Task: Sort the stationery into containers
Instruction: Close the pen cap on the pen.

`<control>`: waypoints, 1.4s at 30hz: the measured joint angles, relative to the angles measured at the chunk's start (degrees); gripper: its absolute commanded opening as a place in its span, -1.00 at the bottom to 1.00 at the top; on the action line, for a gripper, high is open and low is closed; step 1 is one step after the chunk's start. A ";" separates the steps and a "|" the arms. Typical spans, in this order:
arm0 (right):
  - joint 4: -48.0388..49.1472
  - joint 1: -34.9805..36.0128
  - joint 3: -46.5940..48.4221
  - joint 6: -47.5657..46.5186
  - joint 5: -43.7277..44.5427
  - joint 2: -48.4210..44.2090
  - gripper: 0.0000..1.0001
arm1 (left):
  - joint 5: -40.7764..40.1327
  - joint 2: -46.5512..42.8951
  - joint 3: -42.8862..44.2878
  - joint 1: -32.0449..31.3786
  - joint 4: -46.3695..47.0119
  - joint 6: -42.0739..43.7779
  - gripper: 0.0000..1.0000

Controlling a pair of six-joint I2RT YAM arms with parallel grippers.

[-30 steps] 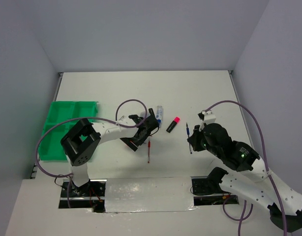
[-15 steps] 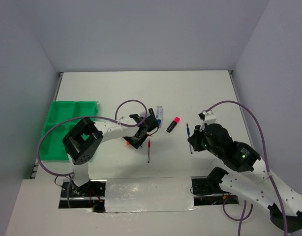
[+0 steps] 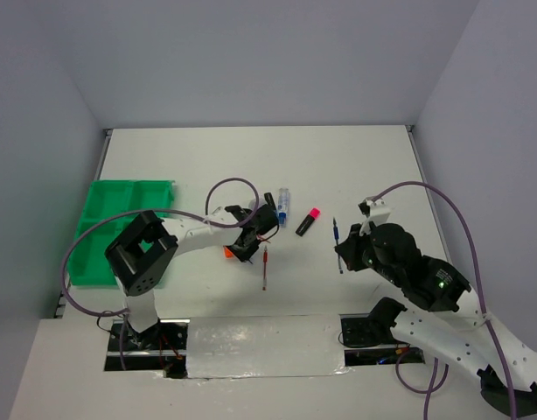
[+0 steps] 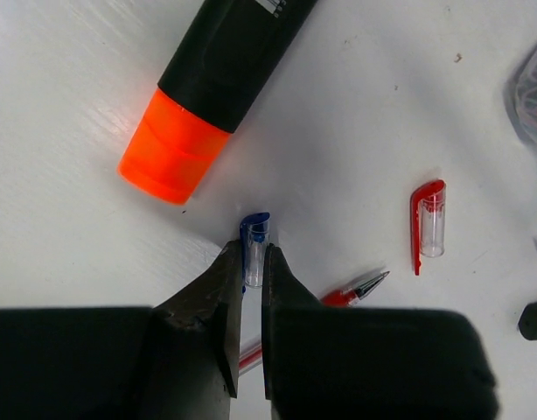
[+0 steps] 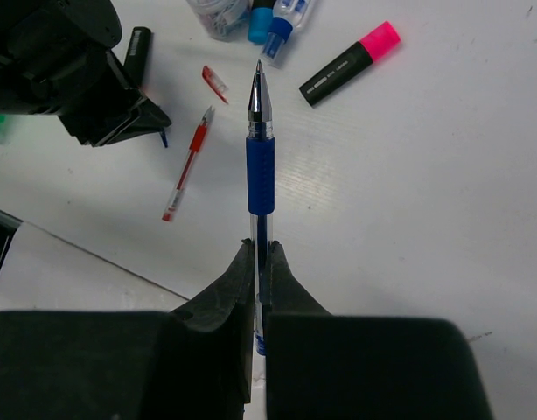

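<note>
Since a second earlier, the left gripper (image 4: 252,255) had closed its fingers, so the orange end of the orange-black highlighter (image 4: 225,61) showed beside it in the overhead view. The right gripper (image 5: 260,249) had stayed in place with its pen.

Counted over the views, there were two highlighters, two thin pens, two tiny caps and one tray. The orange-black highlighter lay just beyond the left fingertips. The pink-black highlighter (image 5: 343,66) lay apart, near the middle of the table (image 3: 338,166). The blue pen (image 5: 260,166) stood out from the right gripper, whose jaws were pressed narrow on its barrel, with the tip pointing away from the wrist. The red pen (image 5: 188,166) lay loose on the table, uncapped. The blue cap (image 4: 254,236) lay on the table with its lower end pinched between the left gripper's nearly closed jaws. The red cap (image 4: 428,223) lay by itself to one side, near the red pen's tip.

At least two blue-capped markers (image 5: 277,31) lay side by side, but the right wrist view cut them off at the top edge, so their full number could not be told. The green tray (image 3: 111,197) sat at the table's left edge, well apart from the stationery. The left arm and its cable covered its near part, so not all compartments showed. A dark stub (image 5: 138,44) beside the left gripper was too small to identify.
</note>
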 measured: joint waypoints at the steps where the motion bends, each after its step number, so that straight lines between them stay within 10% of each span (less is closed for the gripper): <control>1: 0.02 0.00 0.00 -0.07 -0.42 -0.07 -1.00 | 0.09 -0.33 -0.46 0.02 0.79 1.07 -1.00; 14: 8.70 0.00 -7.50 1.97 -8.70 -4.13 -1.00 | -4.00 -9.79 -5.51 -3.41 6.16 15.98 -1.00; 25: 47.30 3.28 -32.33 14.34 -25.57 2.75 -1.00 | -8.98 -40.81 -11.69 -5.29 22.23 35.23 -1.00; 32: 67.25 11.28 -32.72 16.90 -25.99 7.82 -1.00 | -1.11 -51.93 -23.19 -5.46 41.24 48.33 -1.00; 42: 71.89 15.65 -30.16 15.91 -22.10 12.48 -1.00 | 4.92 -55.71 -27.15 -5.53 52.30 54.93 -1.00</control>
